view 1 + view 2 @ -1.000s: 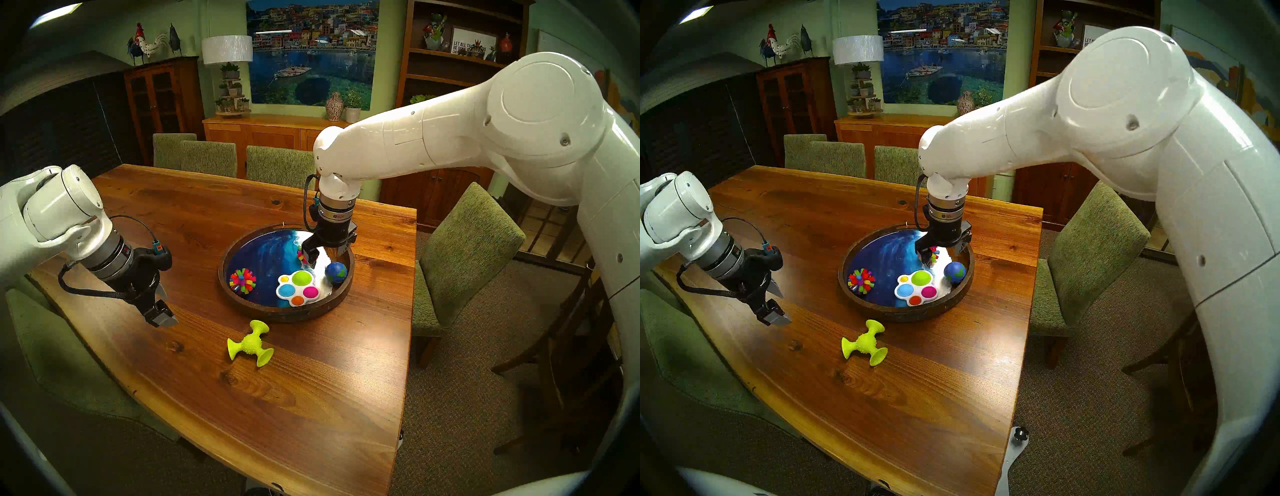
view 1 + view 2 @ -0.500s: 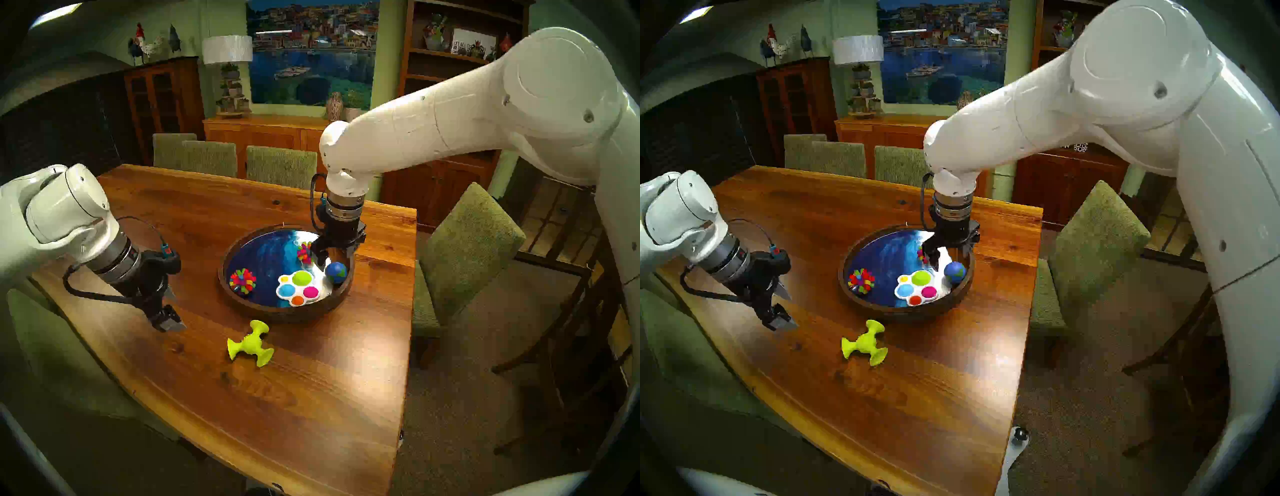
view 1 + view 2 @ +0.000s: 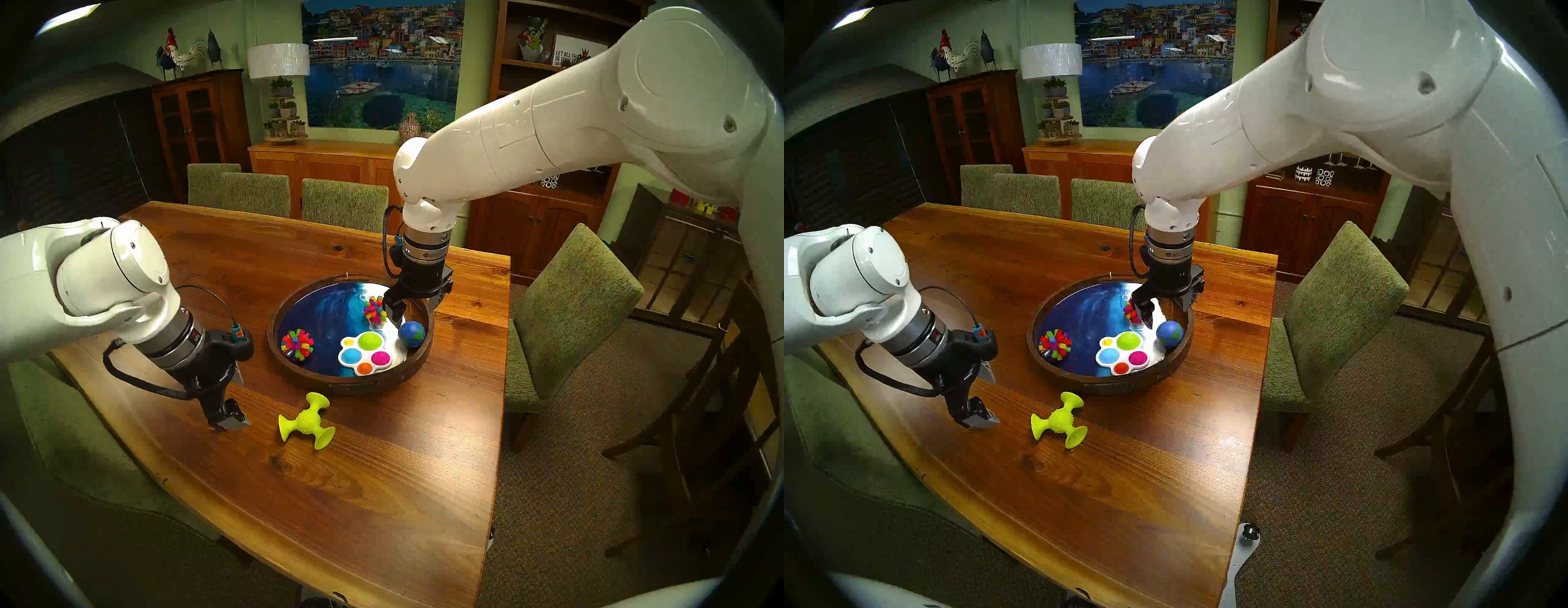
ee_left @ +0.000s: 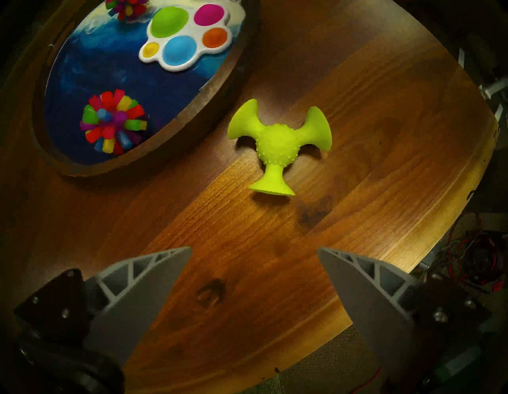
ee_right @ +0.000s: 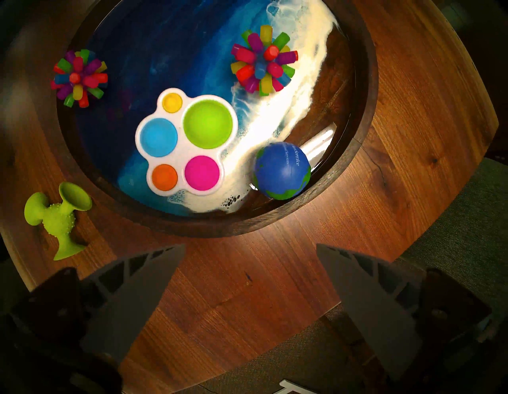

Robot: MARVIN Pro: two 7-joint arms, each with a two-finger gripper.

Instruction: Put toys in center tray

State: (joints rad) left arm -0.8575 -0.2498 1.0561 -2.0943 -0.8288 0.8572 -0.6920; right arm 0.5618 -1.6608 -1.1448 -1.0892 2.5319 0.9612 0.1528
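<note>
The round tray (image 3: 348,385), dark wooden rim and blue-and-white wave base, sits mid-table. In it lie the white dimple board (image 3: 365,348), one spiky ball (image 3: 297,344) at the left, a second spiky ball (image 3: 375,309) at the back, and the globe ball (image 3: 411,333) against the right rim. The lime-green three-armed piece (image 3: 306,421) lies on the table in front of the tray, also in the left wrist view (image 4: 277,143). My left gripper (image 3: 237,399) is open and empty, just left of the lime piece. My right gripper (image 3: 413,312) is open and empty above the tray's back right.
The wooden table (image 3: 339,488) has a curved near edge. A green chair (image 3: 568,305) stands at its right side. Three more chairs (image 3: 343,204) line the far side. Another green seat (image 3: 63,424) is at the left.
My right gripper rose and drew right, leaving the second spiky ball in the tray. My left gripper moved right and down toward the lime piece.
</note>
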